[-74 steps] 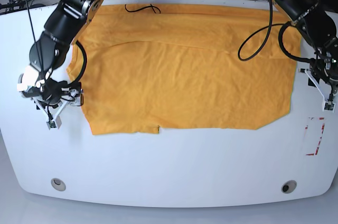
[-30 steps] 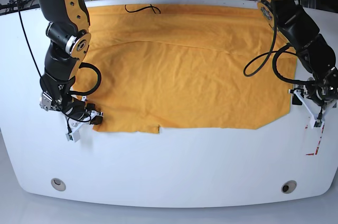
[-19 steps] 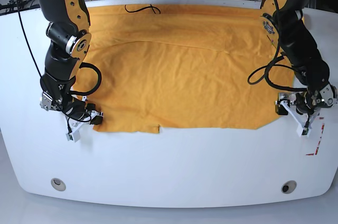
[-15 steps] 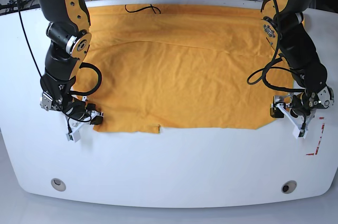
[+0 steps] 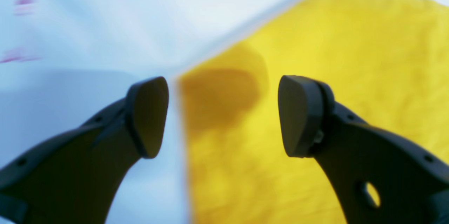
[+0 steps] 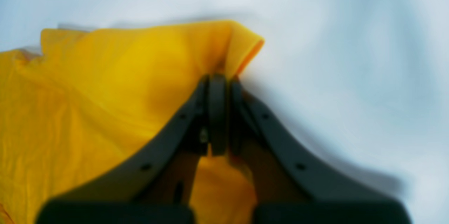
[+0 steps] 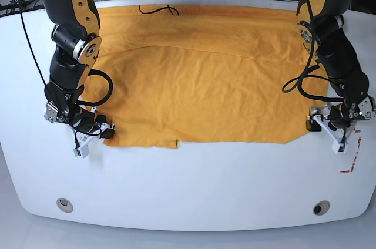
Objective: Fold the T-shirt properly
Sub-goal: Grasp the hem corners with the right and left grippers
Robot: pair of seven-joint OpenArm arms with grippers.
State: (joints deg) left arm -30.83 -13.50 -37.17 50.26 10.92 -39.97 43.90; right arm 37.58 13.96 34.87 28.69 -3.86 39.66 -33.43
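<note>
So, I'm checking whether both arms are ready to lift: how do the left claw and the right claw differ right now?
The left claw stands open, its dark pads either side of the edge of the orange-yellow cotton T-shirt, not yet pinching it. The right claw is shut on a bunched corner of that cloth, which is puckered upward. Both sit at the near corners of the shirt on the white table.

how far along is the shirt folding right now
Early. Done: the T-shirt lies flat on the table, with its far side folded over toward the middle. In hand: the right gripper is shut on its near corner; the left gripper is open, straddling the opposite corner's edge. Left: close the left gripper, then make the remaining folds.
</note>
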